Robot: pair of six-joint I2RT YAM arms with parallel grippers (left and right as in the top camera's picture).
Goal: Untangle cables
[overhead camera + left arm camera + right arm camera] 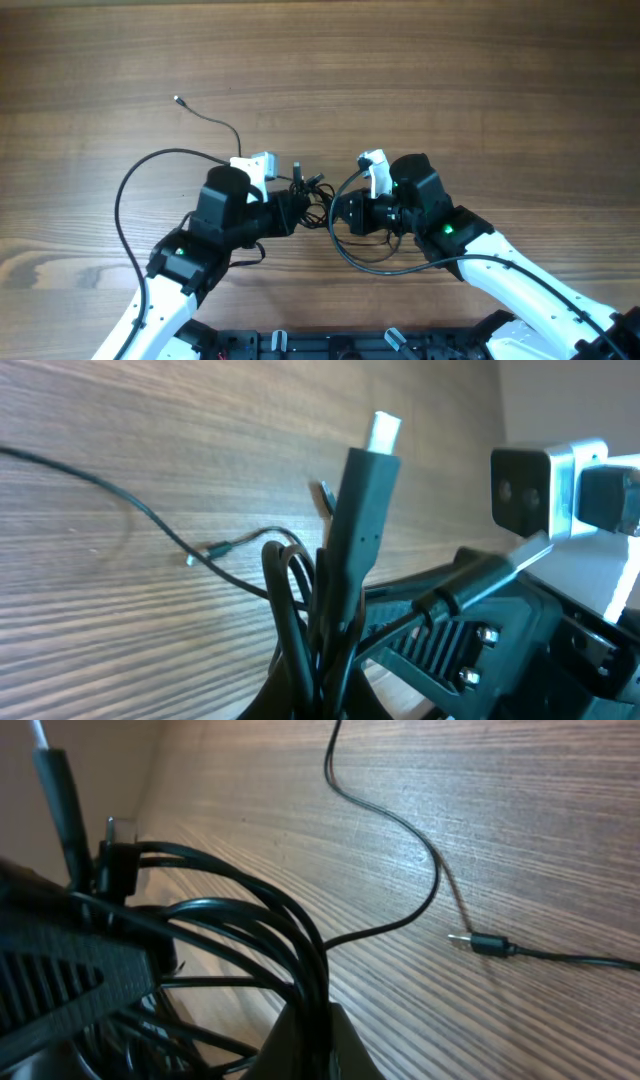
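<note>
A small tangle of thin black cables (312,190) sits between my two grippers at the table's front centre. My left gripper (292,208) is shut on several strands of it; in the left wrist view the cables (300,610) rise from the jaws (322,705) with a black plug with a whitish tip (368,470) sticking up. My right gripper (340,210) is shut on the bundle from the right; its jaws (320,1045) pinch looping strands (250,920). One thin cord (215,122) trails off to the far left, ending in a small plug (178,100).
The wooden table (480,80) stretches wide behind. Thicker black arm wires (370,262) loop at the left (125,200) and below the right gripper. A small jack plug (485,944) lies on the wood in the right wrist view.
</note>
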